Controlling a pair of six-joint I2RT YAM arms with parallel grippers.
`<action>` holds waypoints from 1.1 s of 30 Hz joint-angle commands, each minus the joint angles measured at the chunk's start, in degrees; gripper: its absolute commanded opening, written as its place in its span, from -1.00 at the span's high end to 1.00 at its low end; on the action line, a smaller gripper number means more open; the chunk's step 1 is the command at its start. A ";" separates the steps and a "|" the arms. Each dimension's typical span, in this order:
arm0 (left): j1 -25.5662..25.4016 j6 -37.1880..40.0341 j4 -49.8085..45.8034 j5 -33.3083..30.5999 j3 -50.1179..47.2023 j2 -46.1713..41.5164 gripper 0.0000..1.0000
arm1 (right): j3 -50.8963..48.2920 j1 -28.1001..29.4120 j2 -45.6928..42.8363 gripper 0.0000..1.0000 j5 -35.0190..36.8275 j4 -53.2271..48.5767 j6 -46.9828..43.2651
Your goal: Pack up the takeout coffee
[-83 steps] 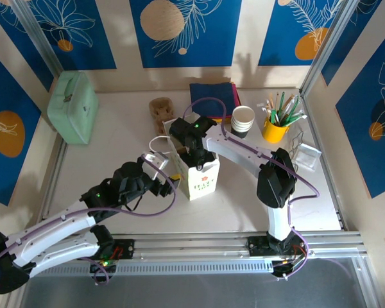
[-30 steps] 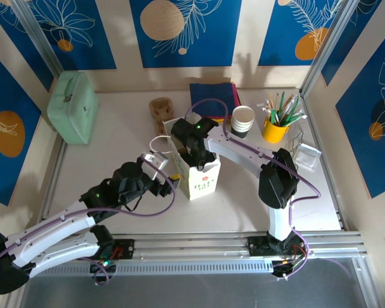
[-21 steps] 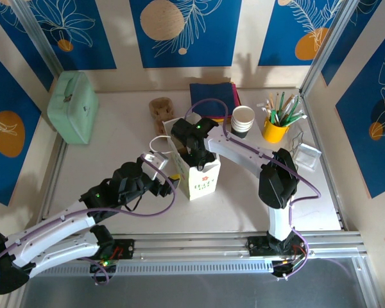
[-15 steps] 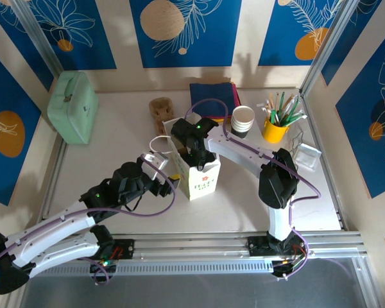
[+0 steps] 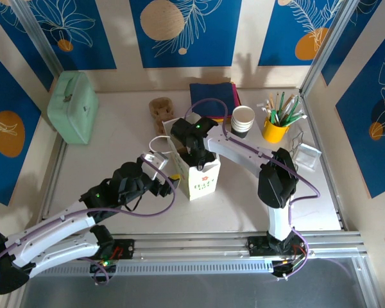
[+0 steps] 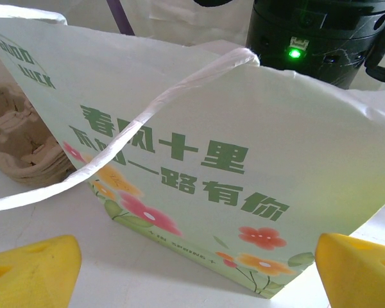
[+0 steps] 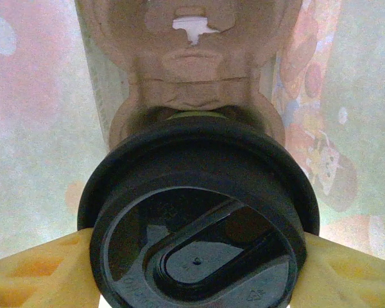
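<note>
1. Right wrist view had the takeout coffee (image 7: 199, 212) inside the paper bag (image 6: 244, 192), by a cardboard carrier (image 7: 192, 77), with the right gripper (image 7: 197, 269) clamped on the sides of its lid.
2. Left gripper (image 6: 196, 266) hung wide open beside the bag, holding nothing.
3. My guess was light, crushable and a pop-off lid, so squeeze the side gently below the rim and keep it upright.

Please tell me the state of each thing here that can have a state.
paper bag: upright, top open.
takeout coffee: lid on, inside the bag, gripped.
right pincer: closed on the takeout coffee.
left pincer: open, holding nothing.
green case: closed.
white cups: stacked, no lids.
</note>
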 commanded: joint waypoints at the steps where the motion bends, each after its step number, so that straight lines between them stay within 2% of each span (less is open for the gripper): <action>1: -0.47 0.44 -0.39 -0.87 0.73 -0.58 -0.88 | 0.59 0.36 2.44 -0.32 0.38 -0.36 0.09; 25: -0.46 0.18 -0.74 -1.52 0.28 -1.18 -0.88 | 4.45 1.44 -0.28 -0.77 1.45 -3.85 -0.16; 33: -0.49 0.09 -1.07 -1.96 0.31 -1.57 -0.88 | 4.81 1.43 -1.38 -0.82 0.74 -3.55 -0.12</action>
